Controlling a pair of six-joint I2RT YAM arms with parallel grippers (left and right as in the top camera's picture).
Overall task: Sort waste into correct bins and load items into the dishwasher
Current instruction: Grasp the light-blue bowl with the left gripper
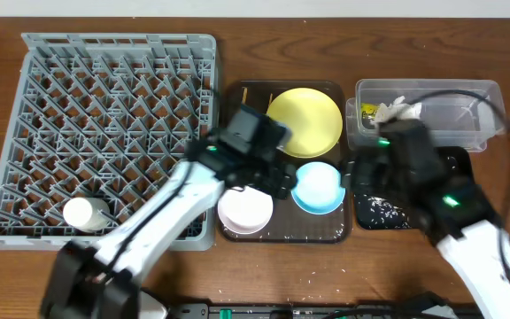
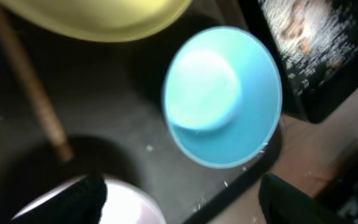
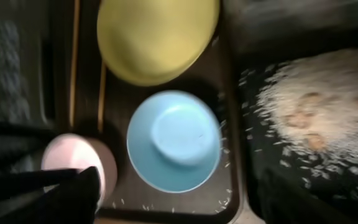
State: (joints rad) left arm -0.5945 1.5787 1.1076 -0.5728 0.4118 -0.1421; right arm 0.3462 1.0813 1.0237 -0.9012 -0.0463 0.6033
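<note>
Two grippers, left gripper [image 2: 182, 199] and right gripper [image 3: 174, 200], have fingers spread and empty. Light blue bowl [image 2: 222, 93] sits on the brown serving tray [image 2: 110, 118], under the left gripper, near the yellow plate [image 2: 98, 15].

Light blue bowl [image 3: 174, 142] sits on the brown tray [image 3: 120, 102] below the yellow plate [image 3: 157, 37], pinkish-white bowl [image 3: 73, 163] beside it; rice scraps [image 3: 319, 106] heap in the black tray [image 3: 272, 180].

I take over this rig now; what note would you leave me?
Left gripper open, near the blue bowl. Right gripper open, empty.
Done: cup in the rack; wrapper and tissue in the clear tub; rice in the black tray.
Left: yellow plate, pink bowl, blue bowl and chopsticks, on the brown tray, go to the rack. Stray grains on the brown tray too.
</note>
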